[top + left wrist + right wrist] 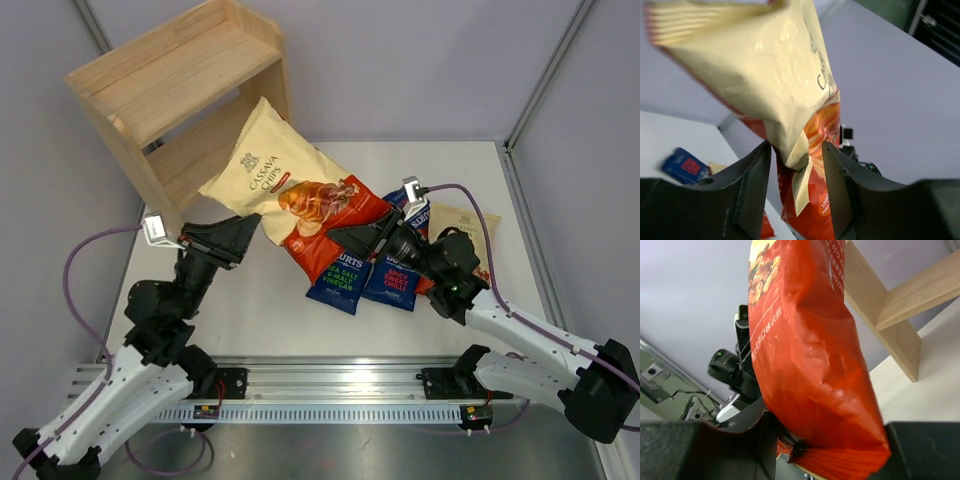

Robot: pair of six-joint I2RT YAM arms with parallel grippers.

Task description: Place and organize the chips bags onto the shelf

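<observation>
A large Cassava Chips bag (290,185) hangs tilted in the air above the middle of the counter (250,310), cream end toward 10 o'clock and red end toward 4 o'clock. The right gripper (338,240) has its jaws clamped on the red end. The left gripper (252,227) is at the bag's 7 o'clock edge, jaws part shut with the cream edge pinched between them. The wooden shelf (170,80) stands at 10 o'clock, near the bag's top. Three Burts bags (335,282) lie at 4 o'clock. A second Cassava bag (468,222) lies at 3 o'clock, under the right arm.
</observation>
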